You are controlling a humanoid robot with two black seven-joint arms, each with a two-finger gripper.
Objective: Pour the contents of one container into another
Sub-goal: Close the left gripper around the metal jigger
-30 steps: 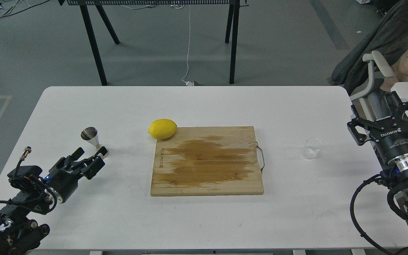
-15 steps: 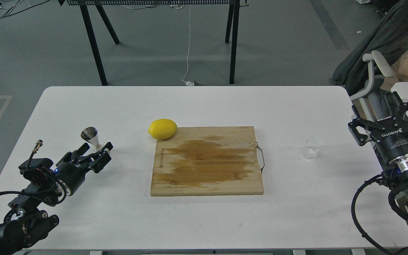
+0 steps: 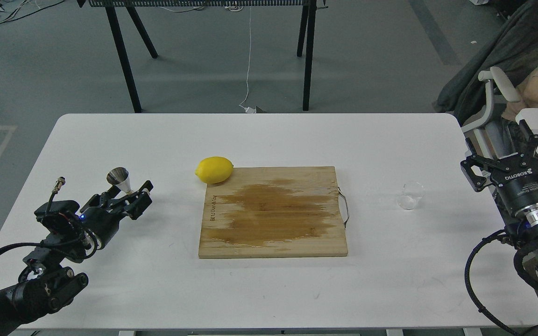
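Shiny steel hourglass jigger (image 3: 119, 180) stands upright at table left, between the left gripper's (image 3: 131, 197) parted fingers (contact unclear, nothing lifted). Small clear glass cup (image 3: 411, 195) at table right, just left of the empty, open right gripper (image 3: 514, 154), the nearer arm

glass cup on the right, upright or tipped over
Upright: the glass cup stands on the table with its round rim facing up. The right gripper is apart from it.
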